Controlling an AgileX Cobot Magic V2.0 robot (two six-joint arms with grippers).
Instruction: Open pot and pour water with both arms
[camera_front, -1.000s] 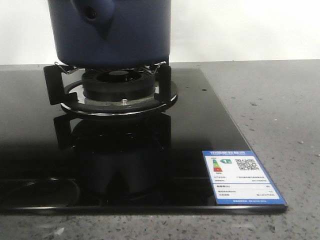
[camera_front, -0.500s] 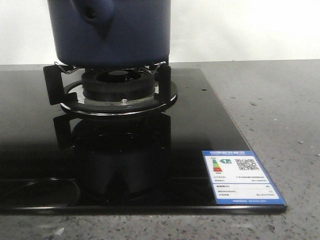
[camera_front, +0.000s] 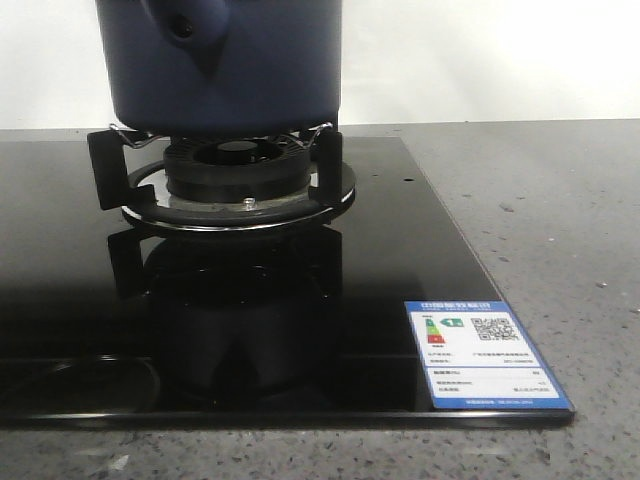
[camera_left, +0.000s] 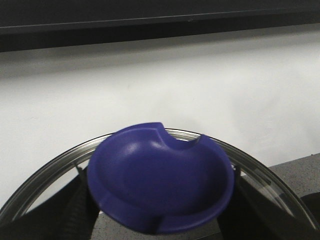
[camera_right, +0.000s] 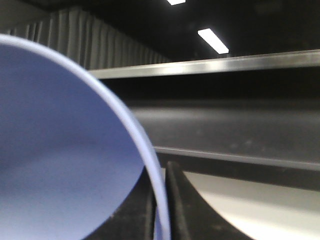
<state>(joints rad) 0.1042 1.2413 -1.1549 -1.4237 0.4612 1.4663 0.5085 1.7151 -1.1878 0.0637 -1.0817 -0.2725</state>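
Now, line by line

Pot: the dark blue pot (camera_front: 225, 65) sits on the black burner supports (camera_front: 108, 165) of the stove (camera_front: 300, 290), at the far left part of the glass top in the front view; a stub with a round hole (camera_front: 182, 27) juts from its near side

Burner: the round black burner (camera_front: 238, 170) lies directly under the pot, ringed by a shiny metal plate (camera_front: 335, 190)

Label: a blue and white energy sticker (camera_front: 485, 355) is stuck on the near right corner of the glass

Counter: grey speckled stone (camera_front: 540, 210) runs to the right of the stove

Lid: a glass lid with a metal rim (camera_left: 45, 172) fills the left wrist view, its blue knob (camera_left: 160, 182) facing the camera

Left gripper: dark fingers (camera_left: 77, 210) stand on either side of the knob and seem closed on the lid, though the contact itself is hidden

Bowl: a light blue rim (camera_right: 142, 155) curves through the right wrist view, with the pale blue inside beside it

Right gripper: two dark fingers (camera_right: 182, 210) pinch the bowl's rim between them, nearly shut
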